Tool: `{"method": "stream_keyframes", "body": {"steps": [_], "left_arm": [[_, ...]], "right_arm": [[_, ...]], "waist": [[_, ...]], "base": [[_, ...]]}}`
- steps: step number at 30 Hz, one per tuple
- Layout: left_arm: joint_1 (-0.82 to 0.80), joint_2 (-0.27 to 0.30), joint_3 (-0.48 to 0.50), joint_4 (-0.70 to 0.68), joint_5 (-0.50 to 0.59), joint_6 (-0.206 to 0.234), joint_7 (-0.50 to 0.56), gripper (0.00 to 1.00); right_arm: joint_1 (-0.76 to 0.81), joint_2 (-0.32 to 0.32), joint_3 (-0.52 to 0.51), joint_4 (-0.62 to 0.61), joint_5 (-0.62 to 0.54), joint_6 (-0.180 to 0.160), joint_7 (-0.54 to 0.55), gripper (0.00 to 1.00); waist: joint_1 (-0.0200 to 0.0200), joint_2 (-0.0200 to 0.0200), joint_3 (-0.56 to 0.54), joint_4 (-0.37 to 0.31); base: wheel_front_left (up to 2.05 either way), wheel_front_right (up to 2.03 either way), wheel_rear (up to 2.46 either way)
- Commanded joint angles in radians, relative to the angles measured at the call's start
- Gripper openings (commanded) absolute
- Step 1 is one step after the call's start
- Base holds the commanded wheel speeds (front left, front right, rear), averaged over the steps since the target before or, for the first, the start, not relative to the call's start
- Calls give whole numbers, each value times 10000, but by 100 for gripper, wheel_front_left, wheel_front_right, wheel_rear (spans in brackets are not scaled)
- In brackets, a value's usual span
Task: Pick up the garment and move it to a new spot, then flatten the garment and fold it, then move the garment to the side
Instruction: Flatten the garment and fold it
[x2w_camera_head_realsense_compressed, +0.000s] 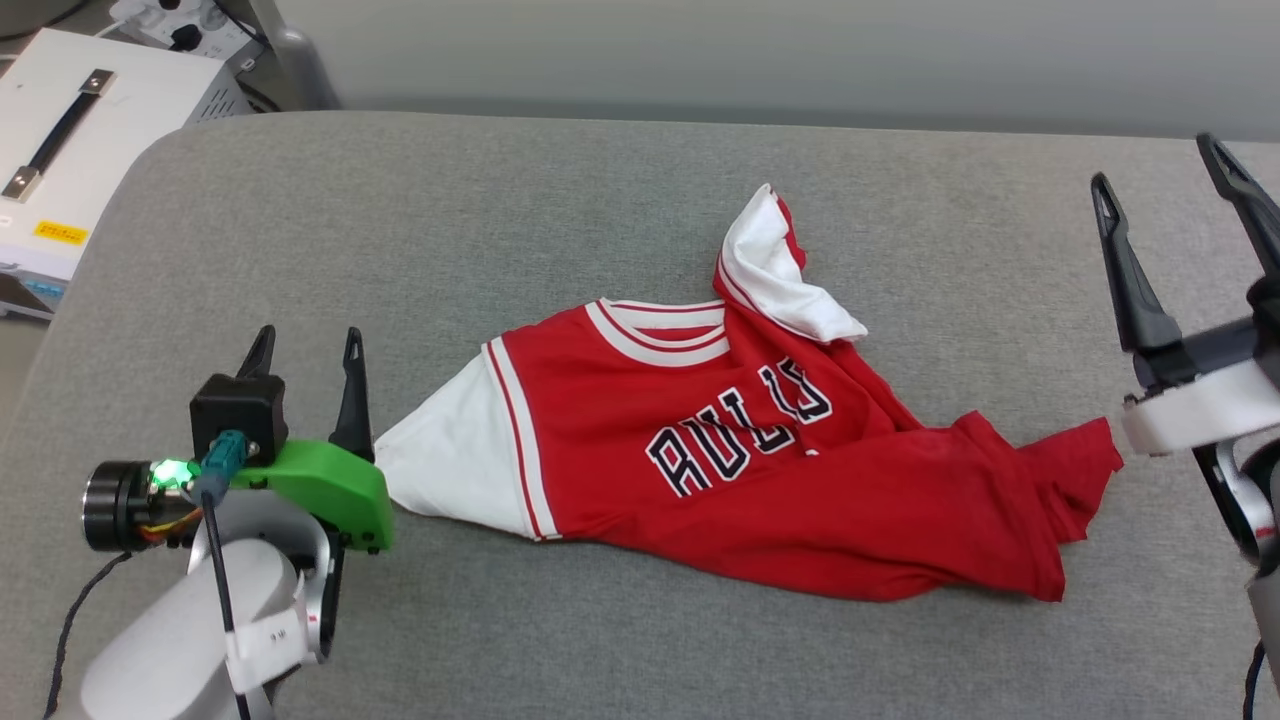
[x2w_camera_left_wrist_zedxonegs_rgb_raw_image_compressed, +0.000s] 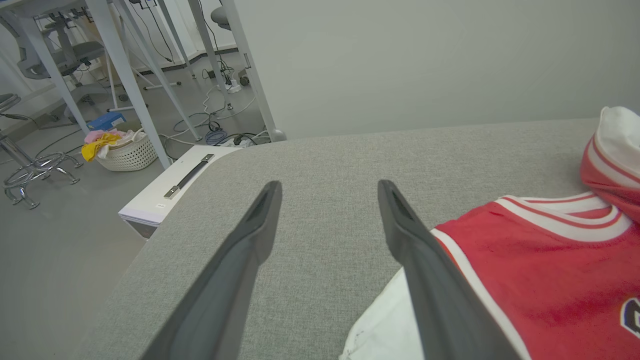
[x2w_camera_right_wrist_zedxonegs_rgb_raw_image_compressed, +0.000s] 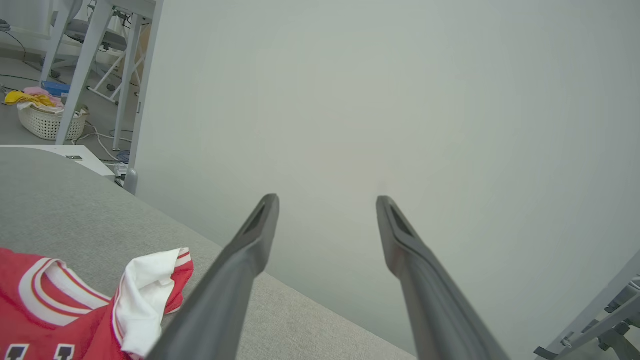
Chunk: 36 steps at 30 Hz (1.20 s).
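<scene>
The grey, cloth-covered surface (x2w_camera_head_realsense_compressed: 640, 200) spreads under and ahead of both grippers. The garment (x2w_camera_head_realsense_compressed: 760, 470) lies on it between them, crumpled and unfolded. It is red, with a striped collar and black lettering facing up.

One white sleeve stretches out flat toward the left gripper (x2w_camera_head_realsense_compressed: 308, 338) and ends just beside its right finger. In the left wrist view that finger crosses the sleeve's edge, and I cannot tell whether they touch. The other white sleeve is bunched and stands up on the far side, ahead and to the left of the right gripper (x2w_camera_head_realsense_compressed: 1155, 165). The rumpled red hem end lies near that gripper, to its left and lower.

The left gripper is raised above the surface. Its fingers are spread wide with bare grey cloth between them, and it holds nothing. The right gripper is raised beyond the garment's hem end. Its fingers are also spread wide and it is empty.

A white case with a dark handle (x2w_camera_head_realsense_compressed: 90, 150) sits off the surface's corner, ahead and left of the left gripper. A white laundry basket (x2w_camera_left_wrist_zedxonegs_rgb_raw_image_compressed: 127, 152) stands on the floor farther off in the same direction.
</scene>
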Motion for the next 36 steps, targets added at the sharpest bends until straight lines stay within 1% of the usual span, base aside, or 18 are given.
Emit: {"method": "stream_keyframes", "body": {"steps": [1, 3, 5, 7, 11, 15, 17, 21, 24, 28, 33, 36], "left_arm": [[541, -198, 348, -298, 470, 208, -53, 100], [1138, -423, 1006, -865, 1163, 443, -54, 100], [1753, -634, 1543, -1423, 1904, 683, -54, 100], [2171, -1028, 2059, -1750, 2457, 737, -55, 100], [2808, -1727, 2859, -2283, 3414, 637, -55, 100], [3174, -2449, 3360, -2751, 4259, 439, -56, 100], [3294, -2788, 3552, -2924, 4601, 326, -56, 100], [3347, -3466, 3911, -2949, 5116, -60, -56, 100], [3290, -3887, 4145, -2932, 5417, -369, -56, 100], [3176, -4411, 4463, -2862, 5810, -781, -56, 100], [3103, -4891, 4851, -2786, 6226, -1242, -56, 100], [3110, -5096, 5069, -2730, 6414, -1448, -56, 100]], "right_arm": [[-391, -241, 343, 32, 208, -7, 274, 100], [-964, -597, 986, 142, 725, -7, 803, 100], [-1615, -1148, 1904, 386, 1321, -7, 1612, 100], [-2212, -1629, 2827, 620, 1991, -7, 2429, 100], [-3342, -2569, 4950, 875, 3606, -7, 4303, 100], [-4429, -3235, 6754, 985, 5310, -7, 6161, 100], [-4983, -3470, 7541, 1096, 5915, -7, 6916, 100], [-5970, -3520, 8775, 1600, 6855, -7, 8031, 100], [-6591, -3408, 9451, 2157, 7151, -7, 8305, 100], [-7146, -3165, 10322, 3093, 7362, -7, 8284, 100], [-7238, -2900, 11403, 4178, 7583, -7, 7978, 100], [-7076, -2786, 11682, 4544, 7758, -7, 7676, 100]], "waist": [[1, 0, 16, 234], [1, 0, 70, 351], [1, 0, 155, 489], [1, 0, 273, 629], [1, 0, 522, 909], [1, 0, 838, 1186], [1, 0, 1020, 1313], [1, 0, 1407, 1556], [1, 0, 1687, 1731], [1, 0, 2084, 1957], [1, 0, 2402, 2056], [1, 0, 2474, 2048]], "base": [[0, 0, 0], [0, 0, 0], [0, 0, 0], [0, 0, 0], [0, 0, 0], [0, 0, 0], [0, 0, 0], [0, 0, 0], [0, 0, 0], [0, 0, 0], [0, 0, 0], [0, 0, 0]]}}
